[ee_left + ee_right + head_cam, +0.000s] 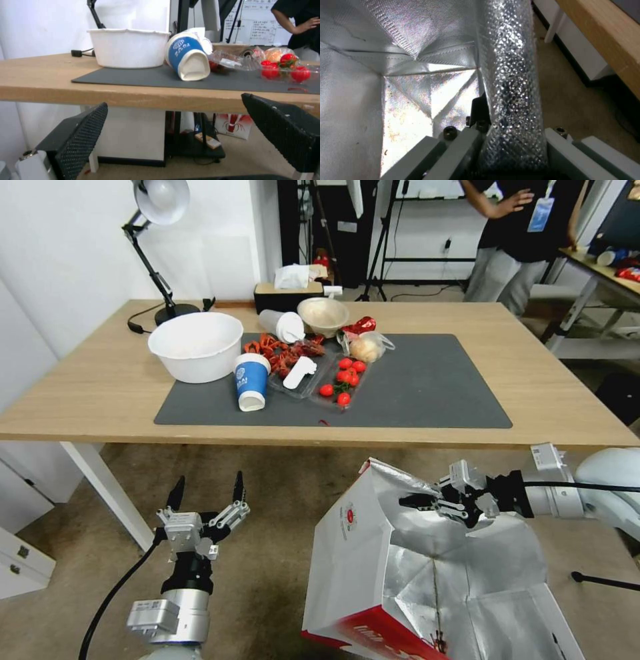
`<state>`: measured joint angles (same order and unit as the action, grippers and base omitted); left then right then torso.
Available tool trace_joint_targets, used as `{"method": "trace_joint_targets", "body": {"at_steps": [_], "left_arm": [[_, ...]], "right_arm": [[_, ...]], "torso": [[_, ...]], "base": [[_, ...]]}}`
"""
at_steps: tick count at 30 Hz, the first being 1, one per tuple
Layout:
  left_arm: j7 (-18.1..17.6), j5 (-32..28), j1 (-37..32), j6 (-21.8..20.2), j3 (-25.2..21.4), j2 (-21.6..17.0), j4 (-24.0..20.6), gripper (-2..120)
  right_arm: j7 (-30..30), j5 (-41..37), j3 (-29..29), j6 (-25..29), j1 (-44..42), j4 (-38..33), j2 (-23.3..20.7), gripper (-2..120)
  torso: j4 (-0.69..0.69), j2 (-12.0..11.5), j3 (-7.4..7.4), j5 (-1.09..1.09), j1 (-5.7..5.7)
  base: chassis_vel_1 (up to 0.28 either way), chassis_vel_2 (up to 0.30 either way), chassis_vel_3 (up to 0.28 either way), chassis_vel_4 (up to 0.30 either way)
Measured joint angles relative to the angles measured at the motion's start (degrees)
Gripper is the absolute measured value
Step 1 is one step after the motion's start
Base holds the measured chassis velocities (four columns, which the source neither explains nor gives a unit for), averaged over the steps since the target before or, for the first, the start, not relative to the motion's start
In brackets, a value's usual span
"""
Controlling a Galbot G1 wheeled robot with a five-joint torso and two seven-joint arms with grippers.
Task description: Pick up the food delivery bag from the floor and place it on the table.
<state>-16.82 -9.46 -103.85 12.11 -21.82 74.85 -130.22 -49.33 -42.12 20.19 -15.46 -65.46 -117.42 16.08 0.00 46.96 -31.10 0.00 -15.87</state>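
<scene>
The food delivery bag point(373, 553), white with red edges and a silver foil lining, hangs tilted in front of the table point(107, 380), its mouth facing me. My right gripper point(419, 501) is shut on the bag's upper foil wall point(510, 100), one finger inside the bag and one outside. The brownish floor point(267, 553) lies below and beside it. My left gripper point(207, 492) is open with nothing in it, low at the left, pointing at the table's front edge point(150, 96).
On the dark grey mat point(427, 380) lie a white bowl point(195, 345), a tipped blue cup point(251, 381), a tray of tomatoes point(343, 378), crayfish and a small clear food bag point(367, 347). A lamp point(157, 220) stands at the back left. The mat's right half is bare.
</scene>
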Motion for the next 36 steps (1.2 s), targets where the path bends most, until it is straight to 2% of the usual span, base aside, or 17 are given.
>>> {"method": "trace_joint_targets", "body": {"at_steps": [36], "left_arm": [[0.3,0.4,-0.3,0.2,-0.1,0.0,-0.4,100]], "right_arm": [[0.0,0.0,0.1,0.1,0.1,-0.2,-0.1,0]], "torso": [[0.0,9.4,-5.35,0.0,-4.03]], "base": [[0.0,0.0,0.0,0.0]]}}
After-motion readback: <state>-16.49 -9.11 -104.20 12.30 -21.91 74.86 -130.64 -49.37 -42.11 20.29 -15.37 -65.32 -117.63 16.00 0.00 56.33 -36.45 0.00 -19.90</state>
